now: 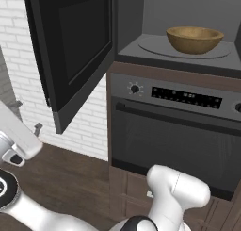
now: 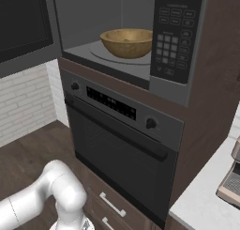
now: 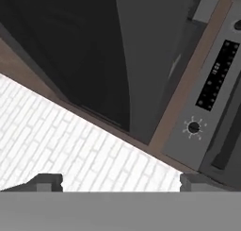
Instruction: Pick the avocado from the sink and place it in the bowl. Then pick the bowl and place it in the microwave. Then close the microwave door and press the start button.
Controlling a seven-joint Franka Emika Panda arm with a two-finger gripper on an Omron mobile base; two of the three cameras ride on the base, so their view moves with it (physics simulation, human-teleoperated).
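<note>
My gripper was spread wide and empty, low by the open microwave door at the frame's upper left. I judged a careless swing could glance off the door's edge. The bowl sat on the microwave turntable; whether it held the avocado, I couldn't tell.

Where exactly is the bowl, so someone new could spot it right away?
Find the built-in oven with its knobs and bar handle; directly above it sits the open microwave. On its round turntable plate rests the bowl, wide, shallow, light-brown wood, the only warm-coloured thing among black and grey surfaces.
</note>
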